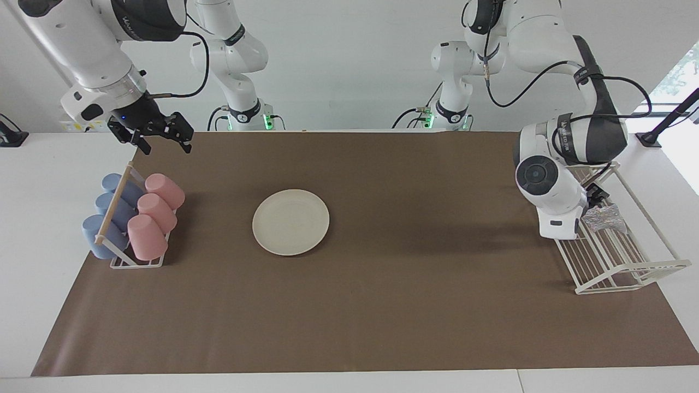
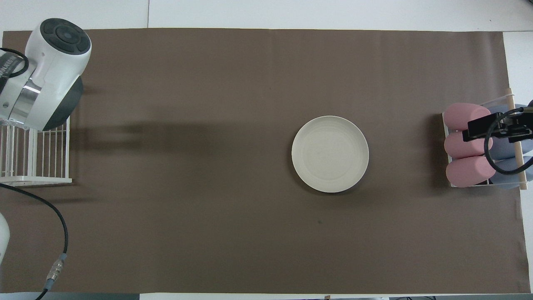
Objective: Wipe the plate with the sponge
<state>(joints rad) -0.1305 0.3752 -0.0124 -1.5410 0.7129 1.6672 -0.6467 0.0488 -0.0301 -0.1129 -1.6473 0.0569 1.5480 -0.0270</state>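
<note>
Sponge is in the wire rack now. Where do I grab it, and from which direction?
Pinch the sponge across its crumpled middle, coming straight down. It lies in the wire rack, whose rails fence its sides, while its top is open; the soft pad should squash into the grip. The left gripper hangs just beside it. The right gripper waits above the cups' end.
</note>
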